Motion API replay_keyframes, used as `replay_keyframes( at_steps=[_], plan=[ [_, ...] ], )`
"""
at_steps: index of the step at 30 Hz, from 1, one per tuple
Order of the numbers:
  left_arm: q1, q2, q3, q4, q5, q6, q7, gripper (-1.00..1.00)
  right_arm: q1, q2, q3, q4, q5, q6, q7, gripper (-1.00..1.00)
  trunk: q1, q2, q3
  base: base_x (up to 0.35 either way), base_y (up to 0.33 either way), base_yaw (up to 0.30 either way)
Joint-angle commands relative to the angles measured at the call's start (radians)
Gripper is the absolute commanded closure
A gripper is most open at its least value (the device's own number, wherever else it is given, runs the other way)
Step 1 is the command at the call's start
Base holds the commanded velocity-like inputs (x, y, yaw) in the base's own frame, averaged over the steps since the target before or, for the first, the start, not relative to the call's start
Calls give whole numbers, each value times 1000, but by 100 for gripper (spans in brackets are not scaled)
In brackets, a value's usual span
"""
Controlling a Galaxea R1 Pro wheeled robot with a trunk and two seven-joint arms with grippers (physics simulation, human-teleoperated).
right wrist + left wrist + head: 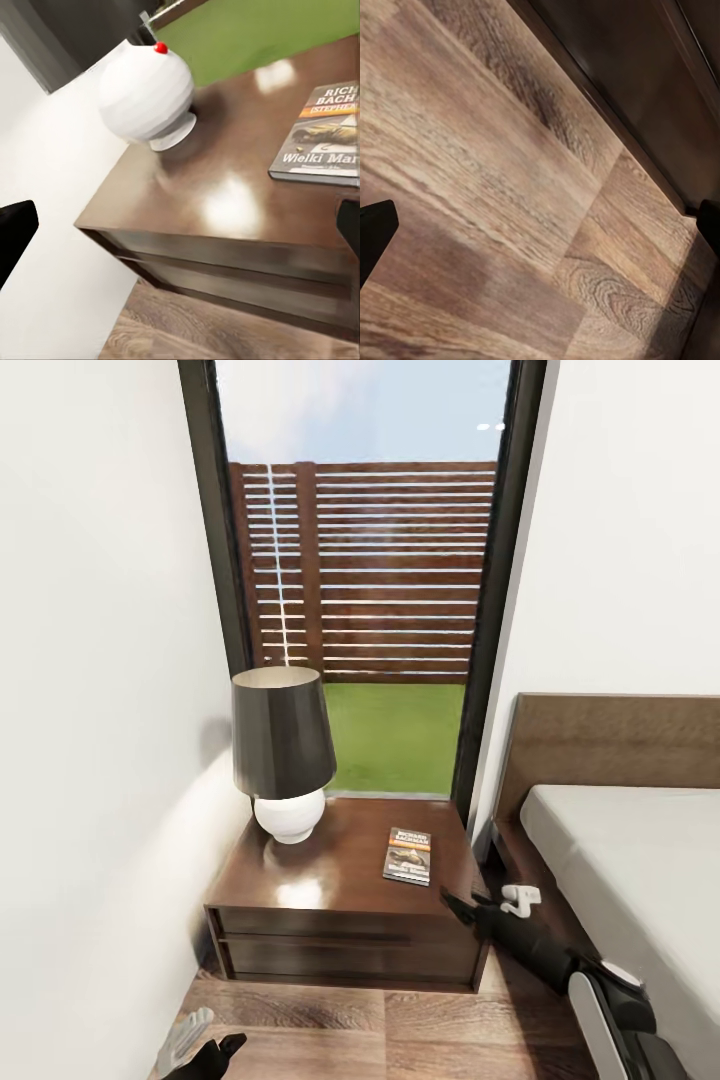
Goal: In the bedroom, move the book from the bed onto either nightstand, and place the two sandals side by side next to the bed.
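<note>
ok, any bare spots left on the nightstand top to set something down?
Yes. On the nightstand the widest bare patch is the front strip, between the lamp base and the front edge, left of the book. A narrower patch lies behind the book toward the window. The back-left corner is crowded by the lamp.

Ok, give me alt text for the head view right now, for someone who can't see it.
A book lies flat on a dark wooden nightstand, right of a lamp with a dark shade and white base. Behind is a tall window; the bed is at right, with the right gripper just off the nightstand's front corner.
</note>
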Motion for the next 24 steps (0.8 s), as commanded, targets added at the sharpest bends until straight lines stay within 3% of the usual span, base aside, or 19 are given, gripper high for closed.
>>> replay_keyframes(
  at_steps=[1, 7, 24],
  plan=[
    [0, 0, 0, -2, 10, 5, 8, -100, 1, 0, -1, 16, -7, 8, 1, -100, 0, 0, -1, 0, 0, 0],
    [0, 0, -1, -3, 10, 5, 7, -100, 6, 0, -1, 61, -7, 8, 0, -100, 0, 0, -1, 0, 0, 0],
    [0, 0, -3, -5, 10, 5, 8, -100, 8, 1, -1, 76, -6, 9, 0, -100, 0, 0, -1, 0, 0, 0]
  ],
)
